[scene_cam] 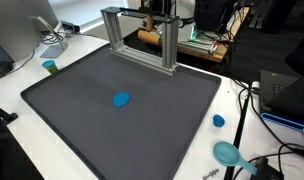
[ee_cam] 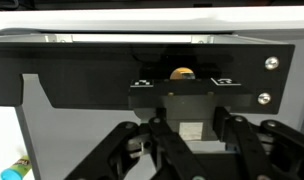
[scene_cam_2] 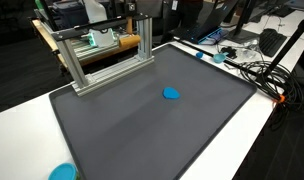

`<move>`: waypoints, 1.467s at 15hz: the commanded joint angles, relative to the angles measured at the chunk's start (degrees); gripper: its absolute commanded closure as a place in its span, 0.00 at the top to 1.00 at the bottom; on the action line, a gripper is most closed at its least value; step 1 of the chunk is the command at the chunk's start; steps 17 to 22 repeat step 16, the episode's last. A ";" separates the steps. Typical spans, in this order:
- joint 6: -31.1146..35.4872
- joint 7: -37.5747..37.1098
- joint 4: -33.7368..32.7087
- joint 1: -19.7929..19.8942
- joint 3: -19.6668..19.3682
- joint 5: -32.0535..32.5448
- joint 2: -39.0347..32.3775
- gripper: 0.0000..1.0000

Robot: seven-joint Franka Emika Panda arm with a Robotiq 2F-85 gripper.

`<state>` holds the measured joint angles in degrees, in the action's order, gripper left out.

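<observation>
In the wrist view my gripper [ee_cam: 192,130] faces a black panel [ee_cam: 82,70] with two screws and two small marker tags. Its black fingers seem to be closed on a grey block with a pale label. A small brownish round thing [ee_cam: 181,73] sits near the panel's middle. In both exterior views a small blue object [scene_cam: 121,99] [scene_cam_2: 171,94] lies alone on a dark grey mat [scene_cam: 82,125] [scene_cam_2: 142,135]. I cannot make out the gripper clearly there; it seems to be above the aluminium frame [scene_cam: 142,38] [scene_cam_2: 104,58].
The frame stands at the mat's far edge. A small blue cup [scene_cam: 219,121], a teal scoop [scene_cam: 228,152] and cables [scene_cam: 254,100] lie on the white table. A green cup [scene_cam: 50,67] stands near a monitor. A marker [ee_cam: 17,168] shows in the wrist view.
</observation>
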<state>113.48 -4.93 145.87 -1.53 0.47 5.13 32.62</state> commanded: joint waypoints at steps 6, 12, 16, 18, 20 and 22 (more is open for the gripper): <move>0.45 3.22 2.71 0.39 -2.14 -4.07 2.74 0.79; -3.40 0.71 2.55 1.63 0.05 -1.19 10.16 1.00; -1.99 1.54 1.23 1.30 0.01 -1.74 7.64 1.00; -1.99 1.54 1.23 1.30 0.01 -1.74 7.64 1.00; -1.99 1.54 1.23 1.30 0.01 -1.74 7.64 1.00; -1.99 1.54 1.23 1.30 0.01 -1.74 7.64 1.00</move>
